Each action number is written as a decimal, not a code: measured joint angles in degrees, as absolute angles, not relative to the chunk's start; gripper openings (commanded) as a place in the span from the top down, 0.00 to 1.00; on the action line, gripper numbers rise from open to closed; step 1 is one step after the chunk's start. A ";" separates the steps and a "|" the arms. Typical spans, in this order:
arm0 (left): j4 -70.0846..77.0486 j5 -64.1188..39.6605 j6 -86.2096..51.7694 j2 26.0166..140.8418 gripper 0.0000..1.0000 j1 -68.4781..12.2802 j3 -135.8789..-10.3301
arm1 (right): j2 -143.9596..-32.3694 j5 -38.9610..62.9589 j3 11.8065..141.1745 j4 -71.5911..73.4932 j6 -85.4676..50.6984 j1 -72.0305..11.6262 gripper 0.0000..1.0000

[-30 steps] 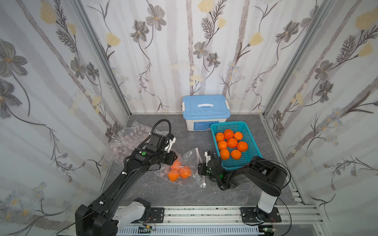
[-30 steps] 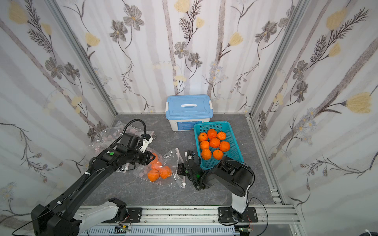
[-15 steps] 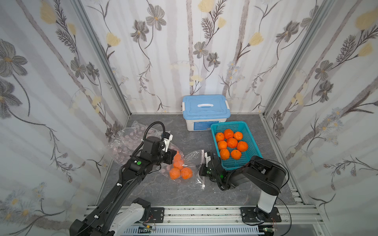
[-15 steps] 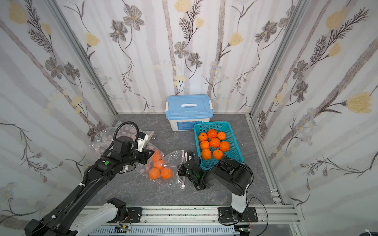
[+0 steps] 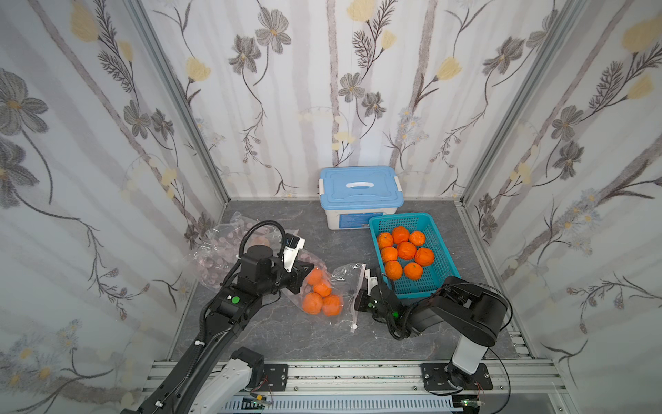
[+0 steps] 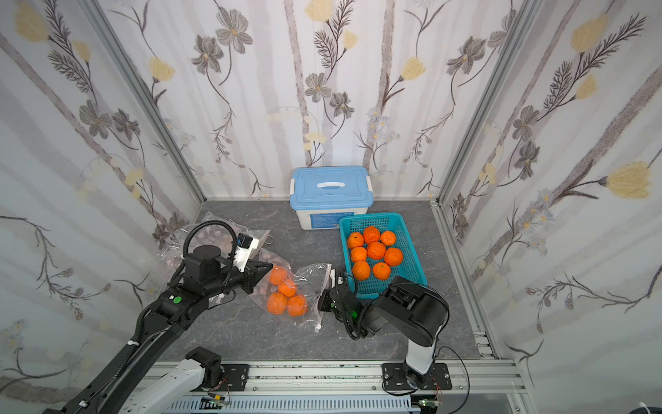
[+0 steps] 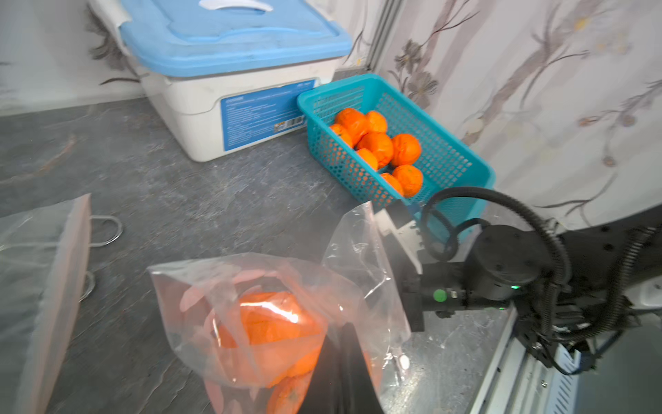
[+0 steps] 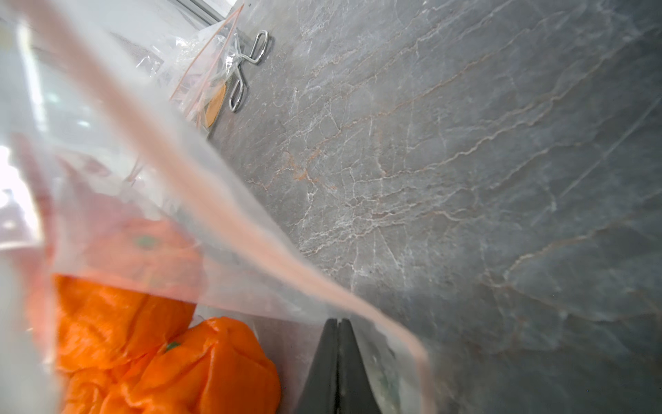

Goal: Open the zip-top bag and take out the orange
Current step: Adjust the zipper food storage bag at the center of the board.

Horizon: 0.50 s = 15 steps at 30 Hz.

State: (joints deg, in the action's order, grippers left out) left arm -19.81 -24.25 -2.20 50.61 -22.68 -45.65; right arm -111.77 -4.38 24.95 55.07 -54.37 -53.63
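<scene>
The clear zip-top bag [image 5: 338,286] [image 6: 304,283] lies mid-table with several oranges [image 5: 312,303] [image 6: 277,303] bunched inside. My left gripper [image 5: 305,273] [image 6: 268,269] is shut on the bag's film at its left end, and that end is lifted. In the left wrist view the shut fingers [image 7: 345,338] pinch plastic right beside an orange [image 7: 272,319]. My right gripper [image 5: 355,300] [image 6: 321,301] is shut on the bag's right edge. In the right wrist view, its closed tips [image 8: 337,322] sit under the pink zip strip [image 8: 250,247], with oranges [image 8: 211,362] beside them.
A teal basket [image 5: 435,229] [image 7: 462,161] with several oranges stands at the right. A blue-lidded box [image 5: 360,186] is at the back wall. A heap of other clear bags [image 5: 218,251] [image 7: 39,272] with metal clips [image 8: 256,48] lies by the left wall.
My left gripper has closed on the bag's left end and pulled it up; the oranges slid to the right. The right arm has moved slightly to the right.
</scene>
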 measured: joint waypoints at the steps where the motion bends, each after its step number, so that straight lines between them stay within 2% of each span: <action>1: -20.29 -20.86 -2.52 53.19 0.34 -22.63 -46.98 | -111.83 -4.36 24.95 55.20 -54.37 -53.63 0.99; 4: -24.75 -12.60 -4.64 60.25 0.26 -22.39 -51.16 | -111.83 -4.38 24.95 55.24 -54.37 -53.67 0.99; 7: -31.55 -3.70 -8.10 66.00 0.26 -21.69 -56.82 | -111.83 -4.38 25.06 55.16 -54.39 -53.69 0.99; 11: -40.97 7.27 -13.96 69.34 0.42 -21.19 -64.14 | -111.83 -4.38 25.54 55.05 -54.37 -53.69 0.99; 15: -42.59 6.33 -19.25 68.05 0.57 -21.71 -61.58 | -111.85 -4.36 26.22 54.94 -54.35 -53.71 0.99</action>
